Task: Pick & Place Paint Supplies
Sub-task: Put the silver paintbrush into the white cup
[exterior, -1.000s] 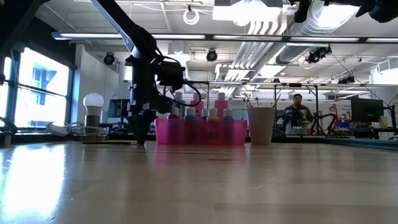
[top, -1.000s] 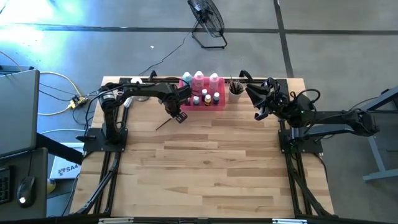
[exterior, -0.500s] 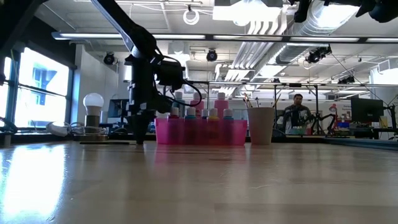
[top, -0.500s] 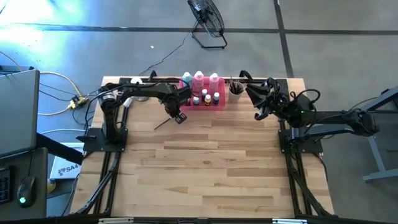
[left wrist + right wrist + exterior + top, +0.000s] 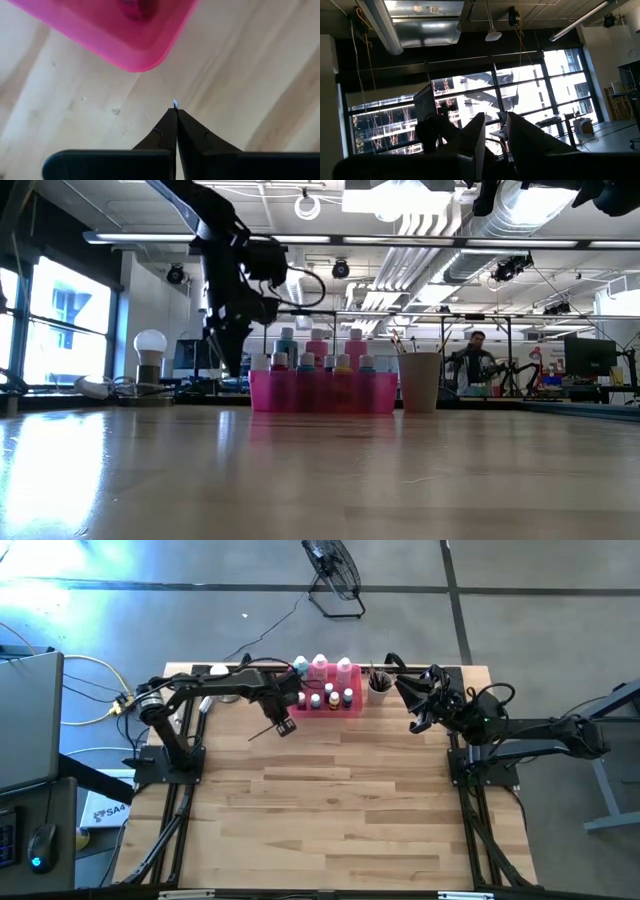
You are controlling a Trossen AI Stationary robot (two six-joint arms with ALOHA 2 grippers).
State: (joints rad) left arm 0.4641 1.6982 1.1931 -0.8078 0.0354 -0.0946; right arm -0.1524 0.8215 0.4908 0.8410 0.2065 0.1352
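Left end effector: closed on thin brown paintbrush, above surface beside pink tray. Right end effector: state indeterminate.

A bright pink tray sits near the far edge of a pale wood tabletop with plank stripes. In it stand pink and teal bottles with white caps, plus tiny blue and yellow bottles. A pale beige cup stands beside it. Both arms are black.
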